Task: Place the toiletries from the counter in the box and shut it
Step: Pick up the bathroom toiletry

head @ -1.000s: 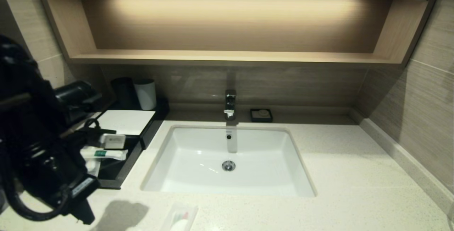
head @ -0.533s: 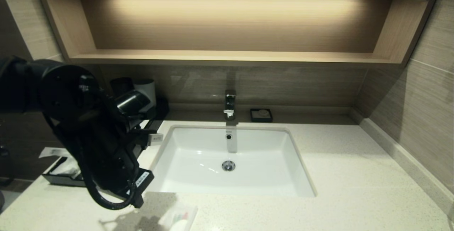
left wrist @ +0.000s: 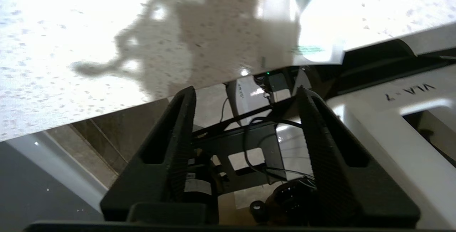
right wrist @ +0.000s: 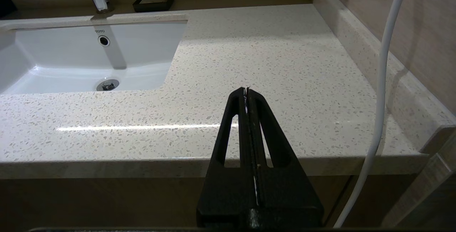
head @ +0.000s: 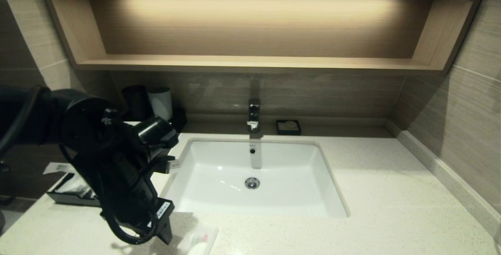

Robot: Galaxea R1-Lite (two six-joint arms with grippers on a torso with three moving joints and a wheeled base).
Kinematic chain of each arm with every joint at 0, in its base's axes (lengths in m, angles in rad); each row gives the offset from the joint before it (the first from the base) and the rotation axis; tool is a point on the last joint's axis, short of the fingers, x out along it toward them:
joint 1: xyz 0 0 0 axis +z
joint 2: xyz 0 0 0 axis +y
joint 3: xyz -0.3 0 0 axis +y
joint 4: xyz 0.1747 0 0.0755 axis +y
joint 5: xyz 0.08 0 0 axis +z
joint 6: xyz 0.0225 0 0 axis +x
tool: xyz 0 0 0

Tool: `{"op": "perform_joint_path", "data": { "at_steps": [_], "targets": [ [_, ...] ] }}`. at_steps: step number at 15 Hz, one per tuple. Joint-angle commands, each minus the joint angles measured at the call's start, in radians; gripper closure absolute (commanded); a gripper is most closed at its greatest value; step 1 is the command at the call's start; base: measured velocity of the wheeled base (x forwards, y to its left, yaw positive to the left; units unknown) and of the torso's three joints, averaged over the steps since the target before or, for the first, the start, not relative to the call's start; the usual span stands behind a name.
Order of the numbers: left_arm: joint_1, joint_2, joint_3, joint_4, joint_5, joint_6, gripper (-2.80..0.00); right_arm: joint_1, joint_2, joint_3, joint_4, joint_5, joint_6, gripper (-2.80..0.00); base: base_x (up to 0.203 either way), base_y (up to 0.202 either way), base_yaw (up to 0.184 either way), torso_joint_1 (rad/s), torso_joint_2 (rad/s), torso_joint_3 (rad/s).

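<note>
We see the left tool [left wrist: 245, 93] spread and empty beside the last pouch [head: 199, 240] at six o'clock on the bench [head: 391, 192] edge (drawer [head: 68, 192] at nine), where a skewed pinch could nudge it off.

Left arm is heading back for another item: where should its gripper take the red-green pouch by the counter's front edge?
Grip the pouch across its narrow width, coming from above: it lies flat on the counter. The left gripper is open, nothing between its fingers.
</note>
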Motion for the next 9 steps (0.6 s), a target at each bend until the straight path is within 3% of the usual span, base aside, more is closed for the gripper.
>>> {"op": "perform_joint_path", "data": {
  "at_steps": [1, 9],
  "targets": [
    [-0.010, -0.008, 0.002, 0.006, -0.013, 0.007, -2.80, 0.001, 0.001, 0.000, 0.000, 0.000, 0.001, 0.00, 0.000, 0.000, 0.000, 0.000, 0.00, 0.000],
    [-0.016, 0.033, -0.050, -0.024, 0.001, 0.003, -2.80, 0.001, 0.001, 0.000, 0.000, 0.000, 0.001, 0.00, 0.000, 0.000, 0.000, 0.000, 0.00, 0.000]
  ]
}}
